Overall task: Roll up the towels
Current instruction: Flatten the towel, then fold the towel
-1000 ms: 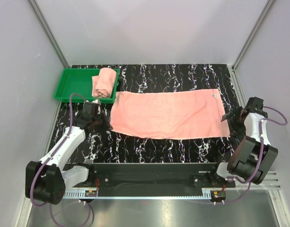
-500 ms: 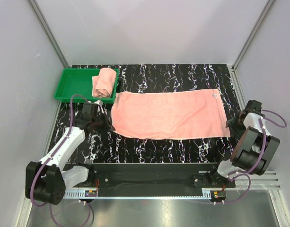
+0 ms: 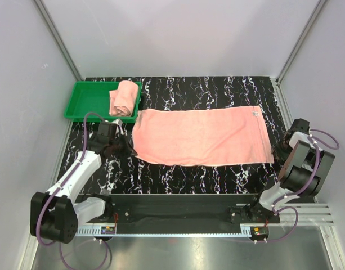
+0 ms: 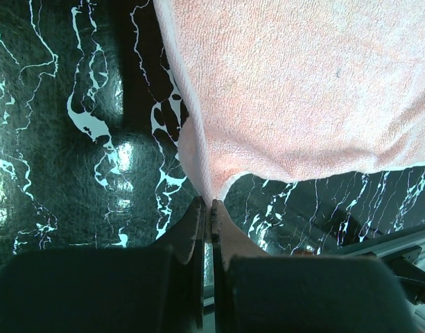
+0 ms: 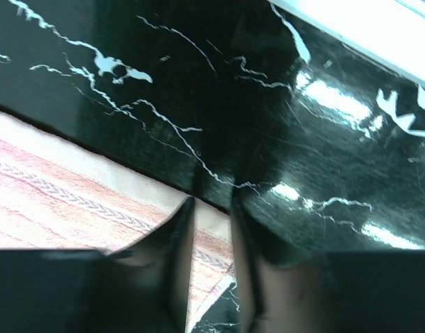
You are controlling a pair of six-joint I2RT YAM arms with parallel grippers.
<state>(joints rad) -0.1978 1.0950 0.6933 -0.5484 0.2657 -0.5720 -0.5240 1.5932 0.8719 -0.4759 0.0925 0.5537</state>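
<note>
One towel (image 3: 203, 135) lies flat and unrolled across the black marble table, its white label (image 3: 254, 114) at the far right corner. A second towel (image 3: 123, 98) sits rolled in the green tray (image 3: 85, 104). My left gripper (image 3: 129, 151) is shut on the flat towel's near left corner; the left wrist view shows the cloth (image 4: 302, 83) pinched between the closed jaws (image 4: 211, 203). My right gripper (image 3: 277, 149) is low at the near right corner. In the right wrist view its jaws (image 5: 211, 201) stand narrowly apart, straddling the striped hem (image 5: 59, 187).
The tray stands at the table's far left corner, just beyond the left gripper. The table's right edge (image 3: 280, 107) and the enclosure wall run close beside the right arm. A metal rail (image 3: 178, 230) crosses the front by the arm bases.
The right gripper has dropped down onto the towel's near right corner, and its jaws have narrowed a lot. The left gripper has kept its hold and barely shifted.
</note>
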